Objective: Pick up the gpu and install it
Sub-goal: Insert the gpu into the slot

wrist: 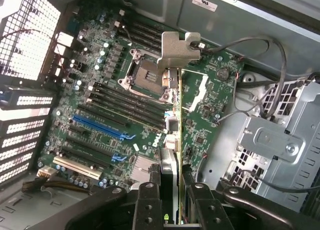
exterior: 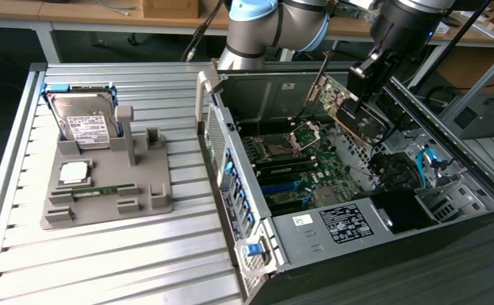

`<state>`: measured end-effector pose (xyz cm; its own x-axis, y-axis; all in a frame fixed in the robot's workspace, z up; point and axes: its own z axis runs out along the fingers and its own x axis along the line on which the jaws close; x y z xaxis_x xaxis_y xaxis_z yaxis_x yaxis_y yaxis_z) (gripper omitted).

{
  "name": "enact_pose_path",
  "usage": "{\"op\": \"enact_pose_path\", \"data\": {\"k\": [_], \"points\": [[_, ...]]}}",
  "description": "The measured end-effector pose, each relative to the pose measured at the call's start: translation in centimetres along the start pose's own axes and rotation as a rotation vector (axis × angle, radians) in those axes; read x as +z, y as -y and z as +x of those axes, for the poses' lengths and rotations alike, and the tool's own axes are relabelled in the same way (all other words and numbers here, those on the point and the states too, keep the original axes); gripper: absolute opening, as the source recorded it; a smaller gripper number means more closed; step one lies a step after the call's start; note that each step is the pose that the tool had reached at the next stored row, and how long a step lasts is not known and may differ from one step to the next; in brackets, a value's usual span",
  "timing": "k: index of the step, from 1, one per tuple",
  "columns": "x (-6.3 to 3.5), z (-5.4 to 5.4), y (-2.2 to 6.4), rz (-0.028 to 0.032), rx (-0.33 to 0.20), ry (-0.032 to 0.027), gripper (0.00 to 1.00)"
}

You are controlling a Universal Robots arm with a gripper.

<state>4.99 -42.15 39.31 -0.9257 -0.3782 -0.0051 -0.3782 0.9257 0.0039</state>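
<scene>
My gripper (exterior: 367, 75) is shut on the gpu (exterior: 347, 109), a brownish-green card with a dark face. It hangs tilted above the open computer case (exterior: 255, 82), over the side of the motherboard (exterior: 297, 166) on the exterior view's right. In the wrist view the gpu (wrist: 173, 115) shows edge-on between the black fingers (wrist: 149, 202), with its silver end bracket (wrist: 177, 47) at the far end. My gripper (wrist: 174, 207) holds the card clear of the motherboard (wrist: 107, 85). The blue expansion slot (wrist: 100, 127) lies off to one side of the card.
On the slatted table (exterior: 102, 254) stands a grey fixture (exterior: 102, 190) with a hard drive (exterior: 86, 121), a CPU (exterior: 74, 171) and a RAM stick (exterior: 98, 189). Cables (wrist: 260, 50) and a metal drive cage (wrist: 270, 140) sit beside the motherboard. The case walls ring the board.
</scene>
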Motion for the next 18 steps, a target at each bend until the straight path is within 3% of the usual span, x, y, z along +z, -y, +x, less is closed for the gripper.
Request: {"op": "enact_pose_path", "data": {"k": [18], "points": [[0.00,0.00,0.00,-0.0004,-0.075,-0.0003,0.27]]}}
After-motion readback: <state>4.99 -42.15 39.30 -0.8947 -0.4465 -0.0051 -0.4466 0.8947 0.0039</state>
